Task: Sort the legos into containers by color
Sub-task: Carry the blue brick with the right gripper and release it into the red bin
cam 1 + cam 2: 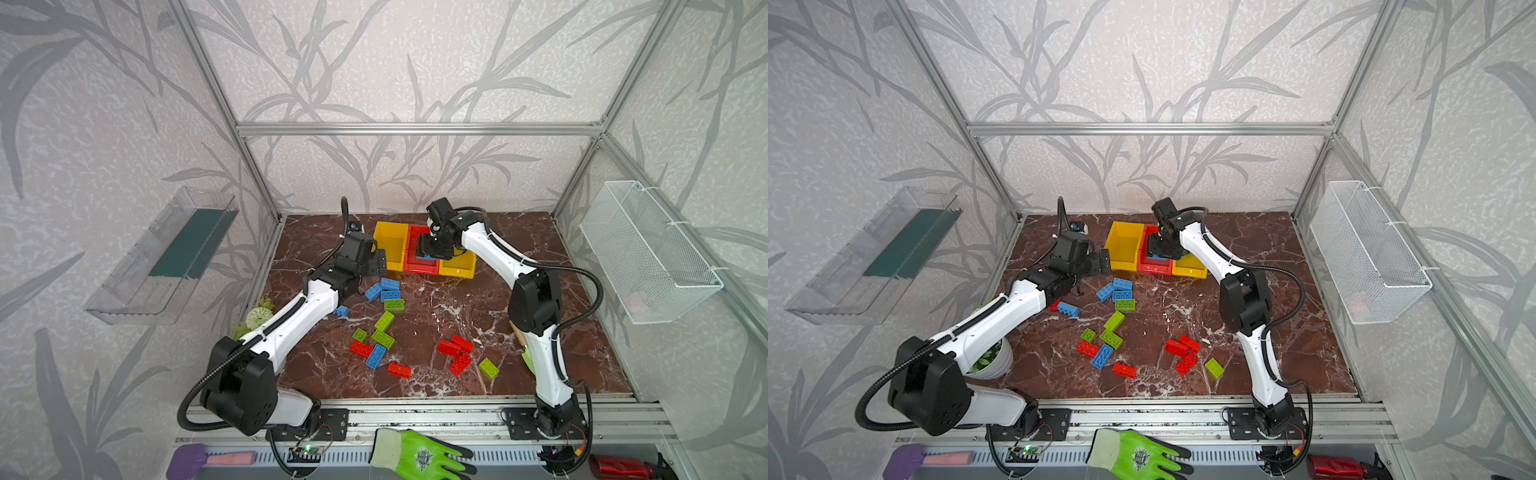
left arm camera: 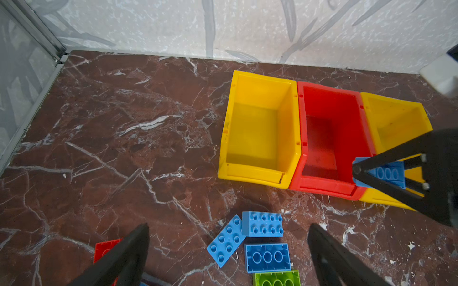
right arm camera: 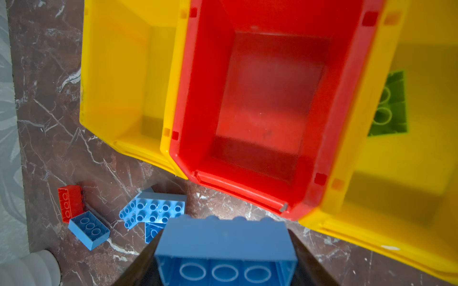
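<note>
Right claw point(image 3: 225, 262) is clamped on a blue 2x4 studded plastic brick point(image 3: 223, 235), hollow underside toward the wrist and long axis across the jaws. Directly ahead of the claw is the front lip of the red open-top plastic bin point(image 3: 238, 190), roughly parallel to that axis. The brick hangs about over the lip; I can't tell if it clears it. The red bin's floor is bare. The yellow plastic bin on the left arm's side point(image 3: 119, 74) is also bare, and the yellow plastic bin on the right arm's side point(image 3: 409, 173) holds a lime green brick point(image 3: 387, 104). My read: a short advance past the lip, then release, with no rotation needed. Left claw point(image 2: 229, 227) has its jaws wide apart, holding nothing. It hovers over the loose blue bricks point(image 2: 262, 224) on the marble-pattern tabletop point(image 2: 124, 148), so it is the nearer arm for those.
</note>
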Controlling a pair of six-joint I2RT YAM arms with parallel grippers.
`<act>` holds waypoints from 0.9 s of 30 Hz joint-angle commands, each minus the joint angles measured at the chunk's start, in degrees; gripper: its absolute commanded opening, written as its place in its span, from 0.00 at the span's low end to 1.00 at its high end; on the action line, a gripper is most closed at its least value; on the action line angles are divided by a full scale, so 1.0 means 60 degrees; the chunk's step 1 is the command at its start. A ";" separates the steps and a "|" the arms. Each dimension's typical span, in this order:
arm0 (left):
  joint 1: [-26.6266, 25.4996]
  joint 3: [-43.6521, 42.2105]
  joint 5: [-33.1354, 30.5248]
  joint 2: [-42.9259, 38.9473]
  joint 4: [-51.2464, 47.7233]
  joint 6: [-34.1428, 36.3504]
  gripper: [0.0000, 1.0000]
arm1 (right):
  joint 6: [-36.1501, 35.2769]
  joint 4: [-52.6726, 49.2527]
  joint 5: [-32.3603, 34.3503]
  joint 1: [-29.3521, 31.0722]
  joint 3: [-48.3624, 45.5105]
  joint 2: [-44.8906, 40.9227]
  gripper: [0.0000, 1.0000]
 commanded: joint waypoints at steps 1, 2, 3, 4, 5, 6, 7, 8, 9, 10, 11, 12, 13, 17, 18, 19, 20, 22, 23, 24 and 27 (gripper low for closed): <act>0.0120 0.0519 0.0145 0.0297 -0.0285 0.0280 0.99 | -0.0443 -0.0519 0.0026 0.0005 0.1136 0.0834 0.46; 0.0151 0.0624 0.0166 0.0360 -0.0316 0.0313 0.99 | -0.0508 -0.0657 0.0093 0.0006 0.1565 0.1128 0.46; 0.0177 0.0714 0.0168 0.0423 -0.0346 0.0351 0.99 | -0.0566 -0.0794 0.0129 0.0016 0.1917 0.1385 0.46; 0.0200 0.0791 0.0165 0.0479 -0.0367 0.0387 0.99 | -0.0612 -0.0950 0.0167 0.0017 0.2353 0.1667 0.46; 0.0221 0.0871 0.0155 0.0542 -0.0379 0.0423 0.99 | -0.0657 -0.1104 0.0186 0.0017 0.2793 0.1958 0.46; 0.0244 0.0945 0.0144 0.0587 -0.0418 0.0440 0.99 | -0.0688 -0.1191 0.0202 0.0017 0.3111 0.2175 0.46; 0.0265 0.1033 0.0144 0.0641 -0.0480 0.0474 0.99 | -0.0719 -0.1385 0.0273 0.0017 0.3624 0.2479 0.46; 0.0305 0.1121 0.0152 0.0689 -0.0562 0.0493 0.99 | -0.0745 -0.1541 0.0382 0.0009 0.4043 0.2751 0.46; 0.0317 0.1196 0.0149 0.0734 -0.0603 0.0507 0.99 | -0.0783 -0.1627 0.0443 0.0007 0.4339 0.2918 0.46; 0.0340 0.1260 0.0145 0.0769 -0.0646 0.0533 0.99 | -0.0859 -0.1629 0.0482 0.0017 0.4587 0.3108 0.46; 0.0361 0.1306 0.0140 0.0794 -0.0675 0.0537 0.99 | -0.0919 -0.1581 0.0551 0.0013 0.4718 0.3233 0.46; 0.0383 0.1349 0.0155 0.0838 -0.0708 0.0559 0.99 | -0.0938 -0.1489 0.0644 0.0013 0.4738 0.3280 0.47; 0.0416 0.1393 0.0164 0.0870 -0.0745 0.0566 0.99 | -0.0940 -0.1343 0.0757 0.0015 0.4684 0.3301 0.47; 0.0474 0.1521 0.0140 0.0977 -0.0830 0.0568 0.99 | -0.1023 -0.0965 0.1083 -0.0027 0.4498 0.3283 0.49; 0.0485 0.1521 0.0140 0.0977 -0.0828 0.0558 0.99 | -0.1027 -0.0953 0.1085 -0.0058 0.4512 0.3294 0.50; 0.0485 0.1511 0.0133 0.0993 -0.0811 0.0534 0.99 | -0.1027 -0.0931 0.1074 -0.0098 0.4545 0.3315 0.56; 0.0499 0.1515 0.0122 0.0993 -0.0821 0.0516 0.99 | -0.1012 -0.0944 0.1031 -0.0153 0.4563 0.3326 0.62; 0.0517 0.1478 0.0106 0.0979 -0.0758 0.0471 0.99 | -0.1042 -0.0967 0.0886 -0.0249 0.4668 0.3348 0.77; 0.0531 0.1452 0.0103 0.0978 -0.0728 0.0450 0.99 | -0.1077 -0.0981 0.0853 -0.0287 0.4749 0.3349 0.81; 0.0534 0.1444 0.0103 0.0978 -0.0707 0.0414 0.99 | -0.1127 -0.1010 0.0816 -0.0312 0.4832 0.3355 0.82; 0.0544 0.1446 0.0138 0.1008 -0.0602 0.0332 0.99 | -0.1337 -0.1114 0.0788 -0.0386 0.5131 0.3287 0.84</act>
